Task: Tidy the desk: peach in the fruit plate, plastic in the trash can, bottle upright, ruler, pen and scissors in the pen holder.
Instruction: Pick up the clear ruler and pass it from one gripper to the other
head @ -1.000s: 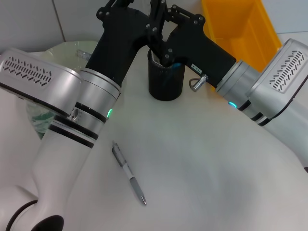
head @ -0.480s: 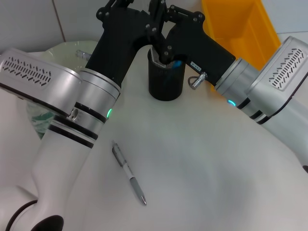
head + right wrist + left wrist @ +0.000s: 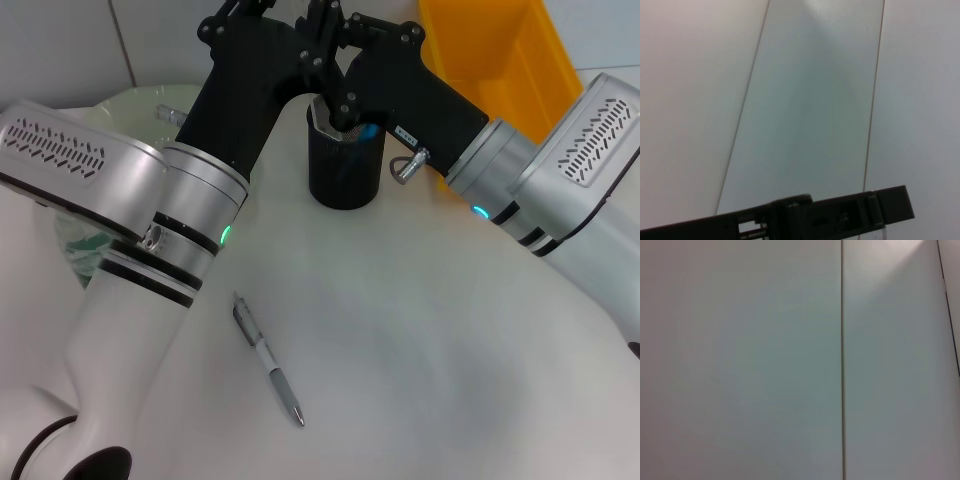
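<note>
Head view: both arms reach in over the holder (image 3: 345, 165), a black mesh cup standing upright on the white table (image 3: 420, 330), just left of the yellow bin (image 3: 500, 55). The right gripper (image 3: 338, 112) is raised well above the holder, with blue of the scissors (image 3: 367, 131) showing just inside the cup below it. Whether the right fingers are closed or apart cannot be told, as the black linkage hides them. The left gripper (image 3: 262, 8) is raised behind and left of the holder, near the top edge of the view; its fingers run out of view, so their spread cannot be told either. A whitish strip, probably the ruler (image 3: 323, 112), shows at the holder's left rim.

The pen (image 3: 268, 360) lies flat on the table, well in front of the holder and apart from both arms. The green plate (image 3: 140, 100) is at the far left, mostly hidden behind the left arm. The bottle's (image 3: 82, 245) green label shows low at the left, beside the left forearm; whether it stands or lies cannot be told.

Left wrist view shows only a pale wall (image 3: 740, 360) with a seam. Right wrist view shows wall panels and a black gripper bar.
</note>
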Controlling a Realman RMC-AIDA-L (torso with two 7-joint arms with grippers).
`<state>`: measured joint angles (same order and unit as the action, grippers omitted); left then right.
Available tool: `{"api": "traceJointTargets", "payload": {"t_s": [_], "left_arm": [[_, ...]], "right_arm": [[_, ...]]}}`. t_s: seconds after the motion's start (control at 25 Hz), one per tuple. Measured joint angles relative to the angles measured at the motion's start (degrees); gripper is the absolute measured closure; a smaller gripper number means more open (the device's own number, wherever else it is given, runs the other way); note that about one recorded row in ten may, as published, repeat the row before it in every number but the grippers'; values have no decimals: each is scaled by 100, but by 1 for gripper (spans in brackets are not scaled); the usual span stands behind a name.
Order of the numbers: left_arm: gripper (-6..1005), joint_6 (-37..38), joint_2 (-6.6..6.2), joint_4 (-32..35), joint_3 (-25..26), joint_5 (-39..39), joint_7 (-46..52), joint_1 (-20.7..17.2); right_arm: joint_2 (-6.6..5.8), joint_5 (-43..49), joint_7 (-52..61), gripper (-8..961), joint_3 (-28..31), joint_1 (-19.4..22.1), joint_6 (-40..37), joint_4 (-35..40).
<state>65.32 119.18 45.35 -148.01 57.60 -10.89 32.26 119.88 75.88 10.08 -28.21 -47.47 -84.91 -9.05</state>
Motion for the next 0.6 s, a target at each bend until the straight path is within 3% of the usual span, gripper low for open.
{"api": "traceJointTargets", "payload": {"t_s": [0.24, 0.6], "left_arm": [[609, -23, 0, 0, 0, 6, 5, 9], [609, -38, 0, 0, 0, -5, 16, 17]], "right_arm": [[0, -5, -2, 835, 7, -9, 0, 0], [0, -5, 21, 846, 60, -25, 99, -33]]}}
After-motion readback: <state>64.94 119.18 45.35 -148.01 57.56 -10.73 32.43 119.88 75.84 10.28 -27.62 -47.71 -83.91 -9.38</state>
